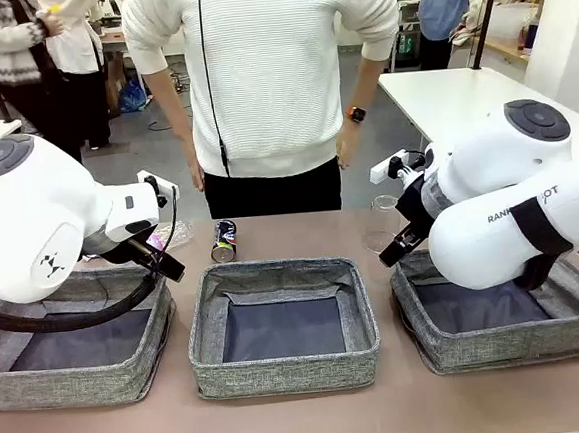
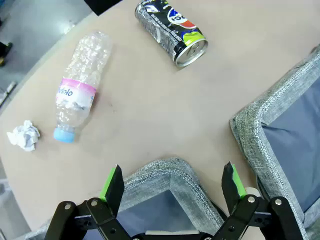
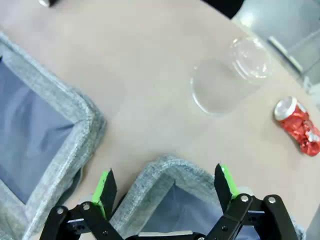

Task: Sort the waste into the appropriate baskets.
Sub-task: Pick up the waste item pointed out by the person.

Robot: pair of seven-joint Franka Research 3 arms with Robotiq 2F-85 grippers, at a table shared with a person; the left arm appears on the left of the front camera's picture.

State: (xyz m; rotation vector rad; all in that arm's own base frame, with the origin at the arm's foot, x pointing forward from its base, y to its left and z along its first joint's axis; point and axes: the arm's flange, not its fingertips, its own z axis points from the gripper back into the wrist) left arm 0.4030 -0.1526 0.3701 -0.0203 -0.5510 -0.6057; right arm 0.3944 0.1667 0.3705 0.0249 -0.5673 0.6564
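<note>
Nothing sorted yet, judging by the litter all out on the light brown worktop point(image 1: 285, 417); likely step in hand: a first reach and grasp.

Start from the left gripper point(image 2: 173, 172), jaws spread wide, nothing held, poised above a far corner of the left square grey fabric basket with dark navy lining point(image 1: 72, 387). Reach past that rim for the clear crinkled bottle with pink label and blue cap point(image 2: 80, 80), lying on its side toward the far edge. Close across the body, not along it: probably prone to rolling and buckling. Mind the crumpled white paper ball point(image 2: 24, 135) near the cap end. Farther along the far edge, the dark printed can point(image 2: 172, 32), also on its side; same crosswise grip.

Right gripper point(image 3: 164, 173): equally wide, empty, over the right basket's point(image 1: 510, 345) far corner. Beyond it, the clear plastic cup point(image 3: 230, 75), standing or lying impossible to tell; pinch lightly. Farther toward the far right corner, the crushed red can point(image 3: 299, 131).

Three baskets in a row along the near edge, the middle basket point(image 1: 282, 376) between the other two. Bare lining wherever visible; parts of the outer two hidden behind the arms.
</note>
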